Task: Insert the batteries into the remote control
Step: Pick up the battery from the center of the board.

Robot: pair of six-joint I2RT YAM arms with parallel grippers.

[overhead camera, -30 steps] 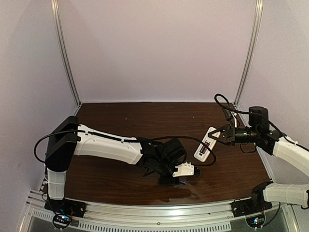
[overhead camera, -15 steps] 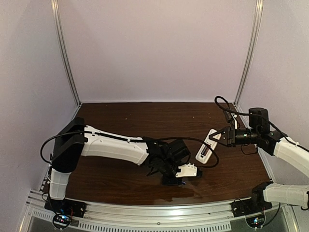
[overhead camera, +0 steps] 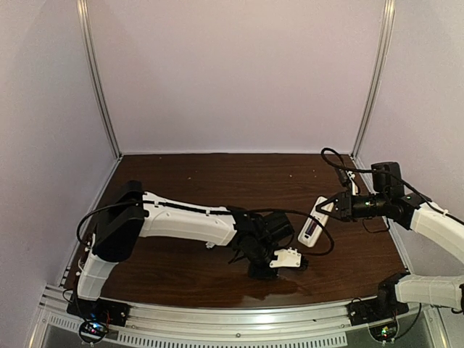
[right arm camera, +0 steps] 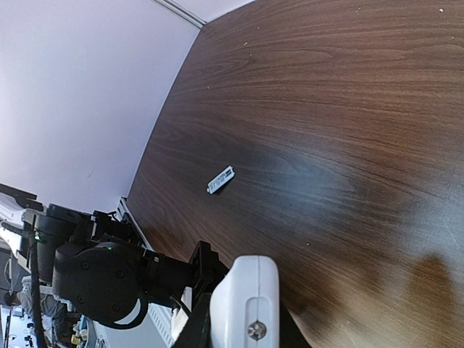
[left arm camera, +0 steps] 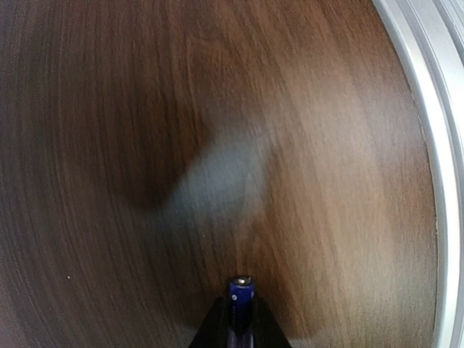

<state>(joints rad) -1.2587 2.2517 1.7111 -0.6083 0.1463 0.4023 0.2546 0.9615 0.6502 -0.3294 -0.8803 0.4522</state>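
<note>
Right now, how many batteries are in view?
1. The battery is pinched in the left gripper over the table. A second may be hidden, perhaps in the remote held by the right gripper; cannot tell.

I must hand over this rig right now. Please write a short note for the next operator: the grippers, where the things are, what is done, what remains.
Left gripper: shut on one battery, over the near part of the table.
Right gripper: shut on the remote control, held above the table to the right of the left gripper.
Small white cover: lying on the table, apart from both.
Second battery: not seen in any view; I cannot tell whether it is in the remote.
Done: one battery and the remote are each in a grip.
Left: bring them together, seat the battery, find the other one.
</note>
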